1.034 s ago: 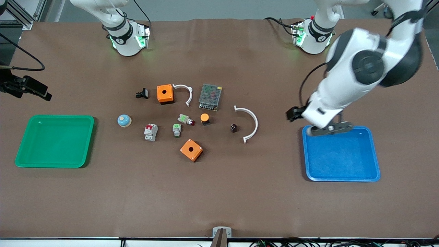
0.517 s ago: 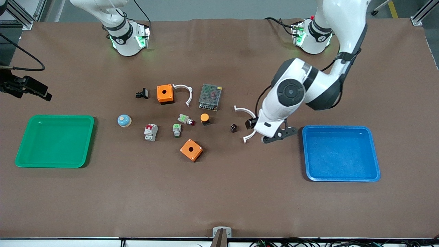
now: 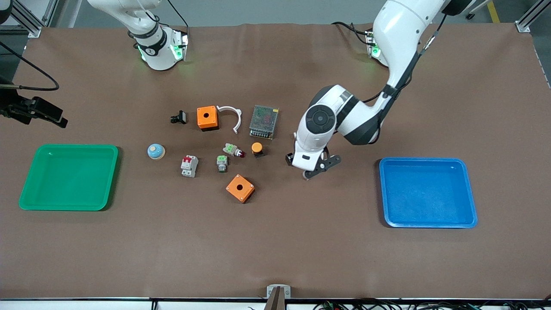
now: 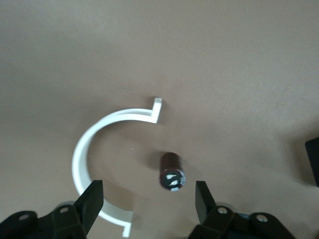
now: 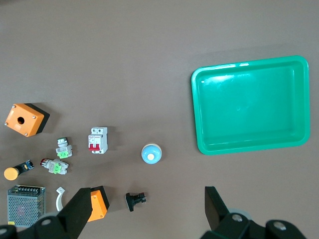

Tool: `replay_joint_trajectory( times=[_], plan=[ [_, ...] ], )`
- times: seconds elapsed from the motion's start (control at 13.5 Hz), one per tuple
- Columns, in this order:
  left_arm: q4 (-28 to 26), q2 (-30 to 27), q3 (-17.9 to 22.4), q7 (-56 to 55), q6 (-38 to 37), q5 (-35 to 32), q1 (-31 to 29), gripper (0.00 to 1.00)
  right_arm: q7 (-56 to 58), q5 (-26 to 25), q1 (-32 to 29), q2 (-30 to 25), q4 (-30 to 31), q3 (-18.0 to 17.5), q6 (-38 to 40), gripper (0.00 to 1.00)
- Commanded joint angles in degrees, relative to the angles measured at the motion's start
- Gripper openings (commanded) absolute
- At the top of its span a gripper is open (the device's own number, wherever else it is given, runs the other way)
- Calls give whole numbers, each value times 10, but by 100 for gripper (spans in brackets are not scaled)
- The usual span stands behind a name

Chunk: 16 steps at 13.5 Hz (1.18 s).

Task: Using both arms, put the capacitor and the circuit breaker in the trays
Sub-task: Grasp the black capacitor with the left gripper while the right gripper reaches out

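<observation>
Capacitor (image 4: pixel 171 172): upright beside white clip (image 4: pixel 99 149), untouched.
Left gripper (image 4: pixel 148 204): spread wide over it, lined up for grasping.
Right gripper (image 5: pixel 144 211): released, waiting high.

capacitor (image 4: pixel 171 172): stands on the table, inside the bend of the curved clip (image 4: pixel 94 154), not touching it.
left gripper (image 4: pixel 148 209): over the capacitor, fingers wide apart, one each side.
circuit breaker (image 3: pixel 189 165): toward the right arm's end, beside the small switch part (image 3: pixel 222 163).
right gripper (image 5: pixel 144 214): probably high over that end.
</observation>
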<state>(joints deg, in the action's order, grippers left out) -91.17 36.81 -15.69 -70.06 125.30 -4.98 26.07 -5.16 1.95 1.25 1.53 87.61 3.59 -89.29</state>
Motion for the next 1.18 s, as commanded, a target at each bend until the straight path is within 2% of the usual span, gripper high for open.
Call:
replay_joint_trajectory(
  times=[0.0, 0.3, 0.66, 0.74, 0.81, 0.89, 1.11],
  plan=[
    [13, 31, 5, -31, 33, -13, 17, 76, -3, 2, 2, 8, -14, -1, 7, 100],
    [16, 55, 6, -31, 49, -17, 26, 62, -5, 0, 35, 28, -15, 0, 7, 100],
    [15, 78, 6, -31, 87, -26, 27, 46, -19, 9, 38, 33, -4, 1, 6, 100],
    [15, 79, 6, -31, 87, -26, 27, 31, -21, 9, 51, 40, -2, -1, 7, 100],
    [14, 80, 6, -31, 88, -26, 27, 11, -25, 3, 79, 45, 1, 0, 14, 99],
    [13, 78, 6, -32, 87, -26, 26, 0, -60, 5, 93, 51, 15, -1, 10, 99],
    [6, 31, 7, -28, 60, -31, 10, 0, -136, 6, 146, 50, 75, -1, -44, 100]
  ],
)
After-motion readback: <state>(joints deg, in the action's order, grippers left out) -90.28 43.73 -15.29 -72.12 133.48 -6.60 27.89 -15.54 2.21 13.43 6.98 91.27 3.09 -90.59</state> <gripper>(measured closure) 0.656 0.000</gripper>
